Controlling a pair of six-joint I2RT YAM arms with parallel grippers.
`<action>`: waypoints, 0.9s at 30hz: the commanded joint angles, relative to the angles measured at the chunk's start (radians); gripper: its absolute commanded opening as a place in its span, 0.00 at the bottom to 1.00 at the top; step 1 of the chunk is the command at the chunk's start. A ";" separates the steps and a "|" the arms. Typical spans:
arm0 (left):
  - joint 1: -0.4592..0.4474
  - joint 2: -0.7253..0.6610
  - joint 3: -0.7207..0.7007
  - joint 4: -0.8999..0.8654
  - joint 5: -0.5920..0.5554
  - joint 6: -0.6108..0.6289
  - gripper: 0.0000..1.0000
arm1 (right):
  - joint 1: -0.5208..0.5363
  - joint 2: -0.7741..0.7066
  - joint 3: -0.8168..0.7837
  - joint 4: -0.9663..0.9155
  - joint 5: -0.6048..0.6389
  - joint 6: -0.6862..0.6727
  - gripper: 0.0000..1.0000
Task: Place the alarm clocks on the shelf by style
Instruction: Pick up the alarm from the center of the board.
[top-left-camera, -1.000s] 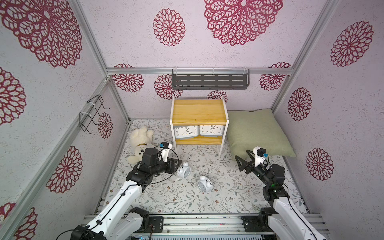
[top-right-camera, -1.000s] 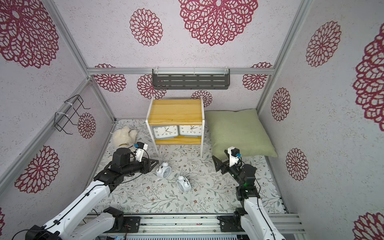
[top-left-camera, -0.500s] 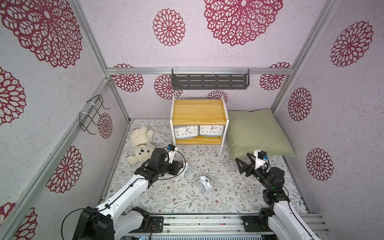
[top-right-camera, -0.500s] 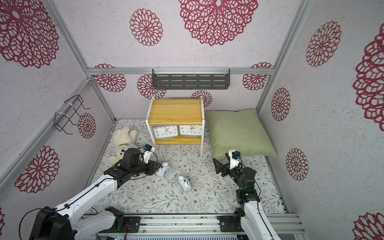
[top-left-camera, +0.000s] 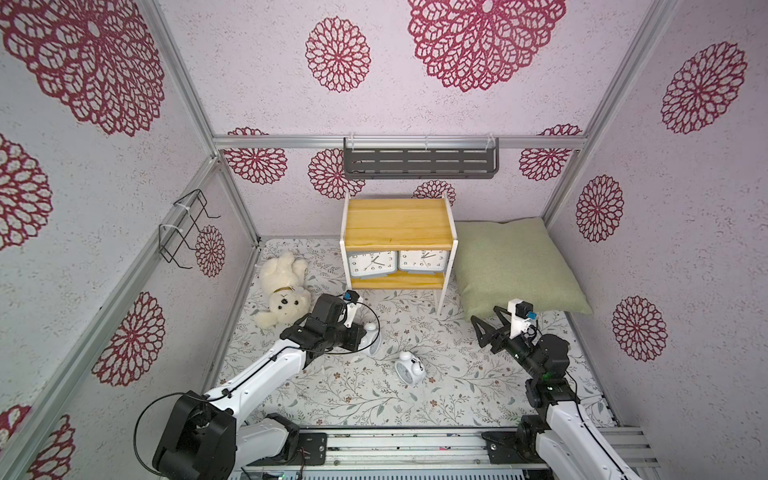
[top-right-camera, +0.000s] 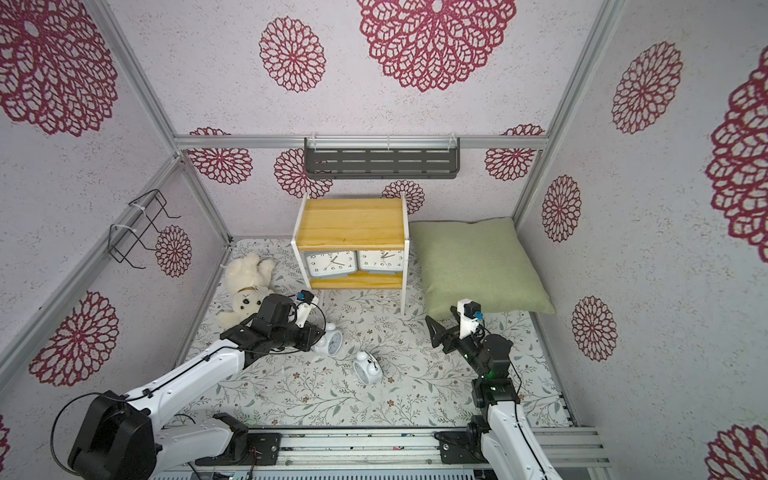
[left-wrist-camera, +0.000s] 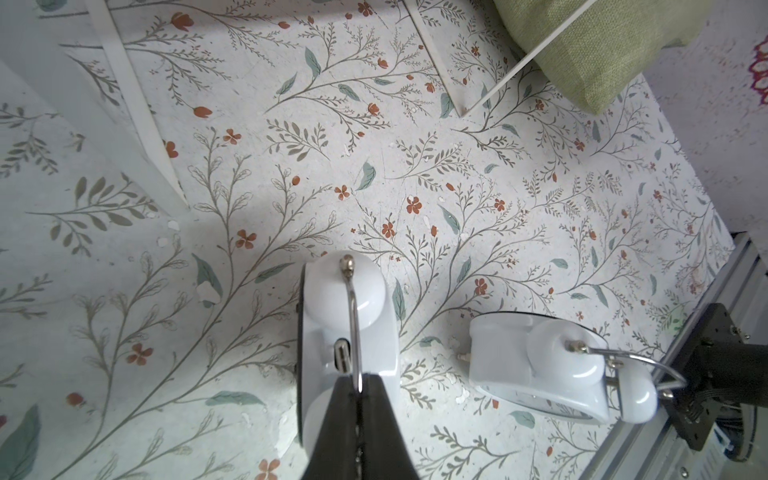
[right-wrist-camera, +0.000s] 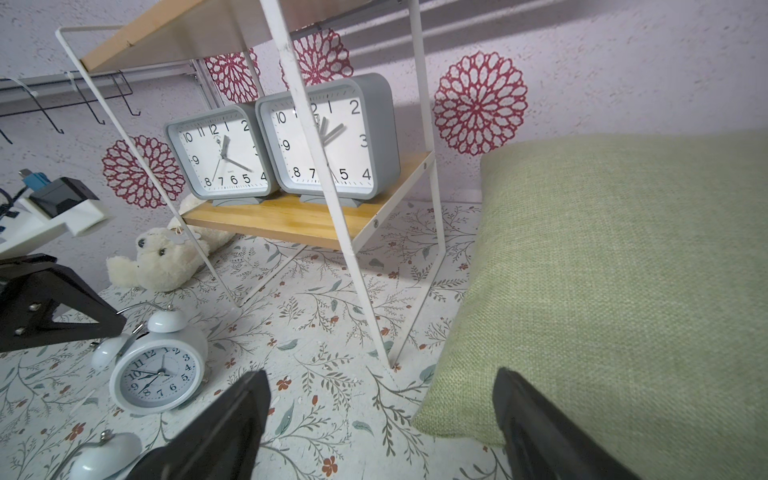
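Two grey alarm clocks stand side by side on the lower board of the shelf, also seen in the right wrist view. The top board is bare. A white twin-bell clock sits on the floral floor. My left gripper is shut on its thin wire handle. The second twin-bell clock stands upright just beside it. My right gripper hovers open, holding nothing, by the pillow's front corner.
A cream teddy bear lies left of the shelf. A green pillow fills the right side of the floor. A dark grey slotted rack hangs on the back wall and a black wire rack on the left wall.
My left gripper has moved down to the nearer twin-bell clock and closed on its handle. The right arm has barely moved.
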 joint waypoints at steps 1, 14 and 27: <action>-0.016 0.001 0.046 -0.050 -0.009 0.038 0.03 | 0.010 -0.006 0.003 0.046 -0.027 0.015 0.90; -0.018 0.076 0.284 -0.216 0.215 0.269 0.00 | 0.090 0.129 0.132 0.092 -0.397 -0.090 0.87; -0.040 0.368 0.824 -0.692 0.363 0.668 0.00 | 0.259 0.400 0.540 -0.358 -0.582 -0.385 0.74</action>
